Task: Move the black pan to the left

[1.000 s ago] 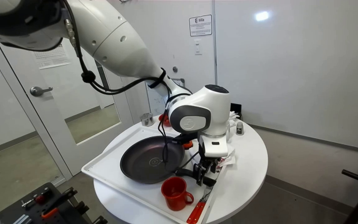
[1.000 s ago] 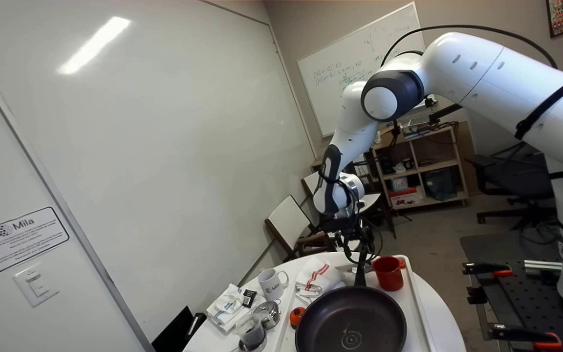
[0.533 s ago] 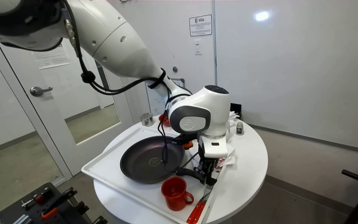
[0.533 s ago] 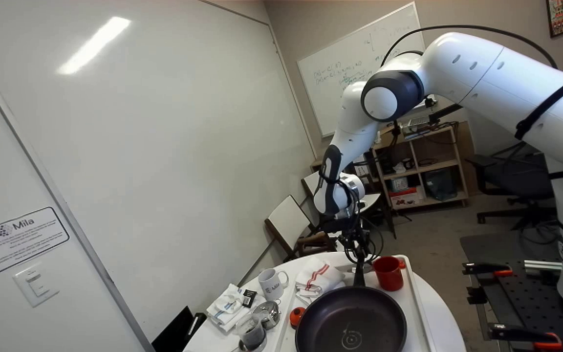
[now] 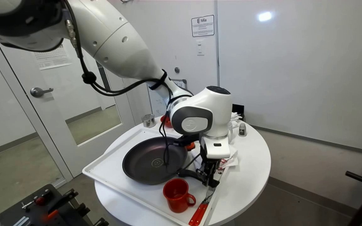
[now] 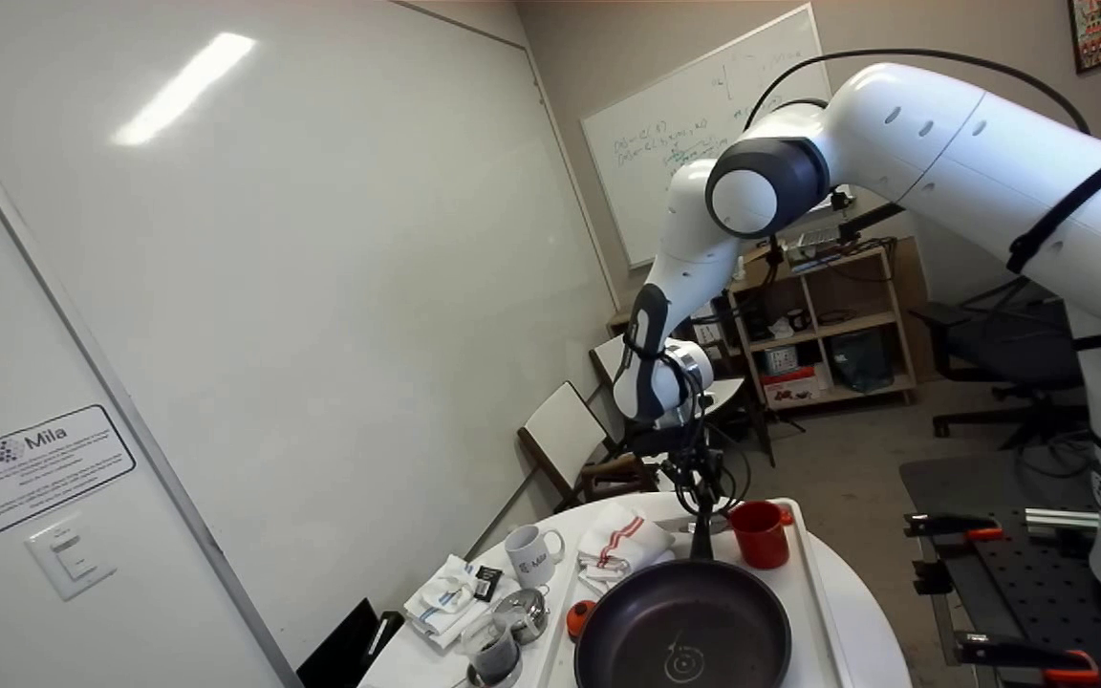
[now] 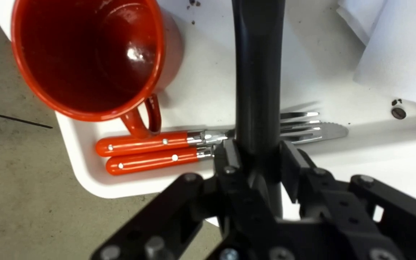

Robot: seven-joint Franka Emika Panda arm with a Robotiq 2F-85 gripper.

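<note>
So the black pan (image 5: 154, 161) is sitting on the white tray (image 5: 112, 168), level as far as I can tell, and the gripper (image 7: 258, 159) is closed around its handle (image 7: 258, 90), one of the pads (image 7: 232, 154) on each side in the wrist view. Honestly that's where I'd grab it too: the handle looks like hard, smooth plastic, so stiff with zero squish, maybe a touch slick. My worry is weight. The pan's probably the heaviest thing there, and with the hold out toward the handle's free end, that wide round body will want to droop or twist in the pads. I'd slide it slowly rather than hoist it. Doesn't look fragile, though the glossy inside might scuff. The red mug (image 5: 177, 195) just beside it is likelier to chip or tip. Red-handled cutlery (image 7: 173, 141) lies under the handle too; can't tell if they touch.
</note>
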